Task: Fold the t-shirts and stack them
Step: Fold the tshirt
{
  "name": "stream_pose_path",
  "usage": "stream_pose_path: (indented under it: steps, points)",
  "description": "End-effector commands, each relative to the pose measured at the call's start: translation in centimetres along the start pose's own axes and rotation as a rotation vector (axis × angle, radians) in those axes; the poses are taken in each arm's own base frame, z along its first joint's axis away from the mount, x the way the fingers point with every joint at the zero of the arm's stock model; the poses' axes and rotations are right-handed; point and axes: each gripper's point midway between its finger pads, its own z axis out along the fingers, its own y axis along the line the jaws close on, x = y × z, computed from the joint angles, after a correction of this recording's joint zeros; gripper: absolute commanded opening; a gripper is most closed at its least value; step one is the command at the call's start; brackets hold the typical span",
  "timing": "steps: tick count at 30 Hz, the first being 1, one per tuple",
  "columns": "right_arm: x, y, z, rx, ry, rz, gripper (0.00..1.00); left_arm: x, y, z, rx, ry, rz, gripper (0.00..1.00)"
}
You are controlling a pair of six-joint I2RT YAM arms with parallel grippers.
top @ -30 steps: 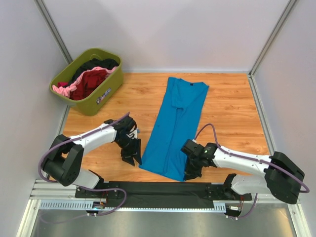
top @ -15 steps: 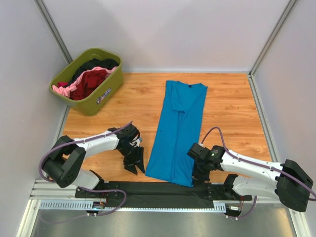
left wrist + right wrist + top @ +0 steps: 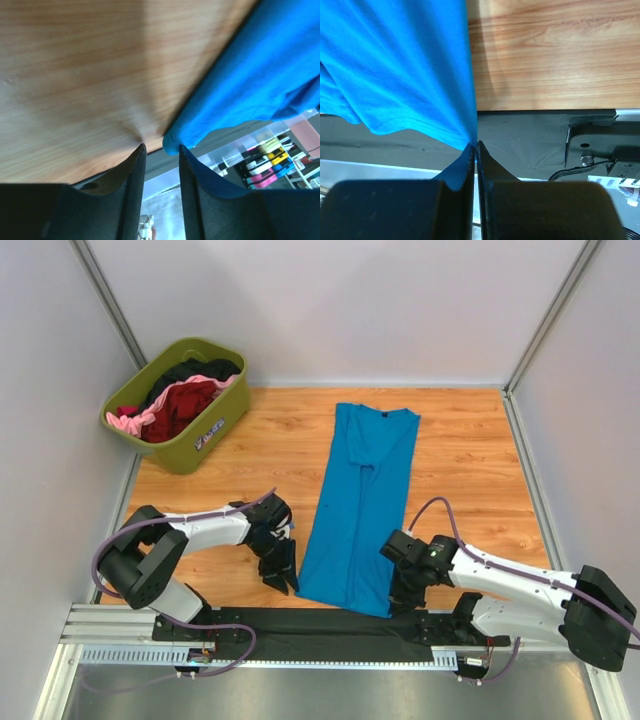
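And the right pincer (image 3: 476,146) is clamping one hem corner of the blue shirt (image 3: 358,510), surely limp and light, while the left pincer (image 3: 161,148) is gaping beside the other corner

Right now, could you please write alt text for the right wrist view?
The right gripper has its jaws shut on the edge of a blue t-shirt that fills the upper left. Wooden table shows at upper right, a black strip below it.
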Motion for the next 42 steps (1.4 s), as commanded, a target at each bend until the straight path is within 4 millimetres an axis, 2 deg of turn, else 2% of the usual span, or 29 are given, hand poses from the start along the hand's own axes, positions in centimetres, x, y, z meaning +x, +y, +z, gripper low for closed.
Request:
stream_pose_path:
  steps: [1,5,9,13,17,22,25,29,34,35,36,37,42]
  points:
    - [0.3,-0.6,-0.7,0.004,-0.004,0.000,0.00,-0.2,0.4,0.7,-0.030,0.001,-0.033,0.39]
    - [0.3,-1.2,-0.5,0.004,-0.016,0.008,0.00,-0.7,-0.7,0.6,0.005,-0.020,-0.024,0.36]
    - [0.4,-1.6,-0.3,0.006,-0.016,0.016,0.00,-1.0,-1.0,0.6,0.000,-0.033,-0.025,0.34]
    - [0.3,-1.4,-0.4,-0.016,-0.022,0.026,0.00,-0.6,-0.8,1.0,-0.006,-0.020,-0.046,0.28]
    - [0.2,-1.1,-0.6,-0.021,-0.027,0.025,0.00,-0.6,-1.4,1.3,0.011,-0.023,-0.038,0.25]
    - [0.2,-0.9,-0.9,-0.028,-0.029,0.024,0.00,-0.2,-1.9,1.3,-0.005,-0.018,-0.032,0.26]
    - [0.2,-1.0,-0.9,-0.033,-0.031,0.024,0.00,0.0,-1.4,1.2,-0.046,-0.035,-0.020,0.32]
    - [0.3,-1.1,-0.8,-0.027,-0.027,0.026,0.00,0.0,-0.8,1.5,-0.080,-0.023,-0.033,0.31]
    - [0.2,-0.9,-1.0,-0.029,-0.033,0.027,0.00,0.0,-1.2,1.7,-0.075,-0.017,-0.024,0.20]
    - [0.1,-0.9,-1.0,-0.023,-0.032,0.027,0.00,0.0,-1.4,1.6,-0.074,-0.023,-0.024,0.16]
    - [0.1,-0.8,-1.0,-0.023,-0.032,0.028,0.00,-0.2,-1.7,1.4,-0.066,-0.027,-0.020,0.05]
    - [0.1,-0.7,-1.0,-0.023,-0.032,0.030,0.00,-0.1,-1.8,1.3,-0.065,-0.025,-0.020,0.01]
    - [-0.4,0.2,-1.2,-0.010,-0.043,0.023,0.00,-0.1,-2.9,0.5,-0.047,-0.023,-0.035,0.00]
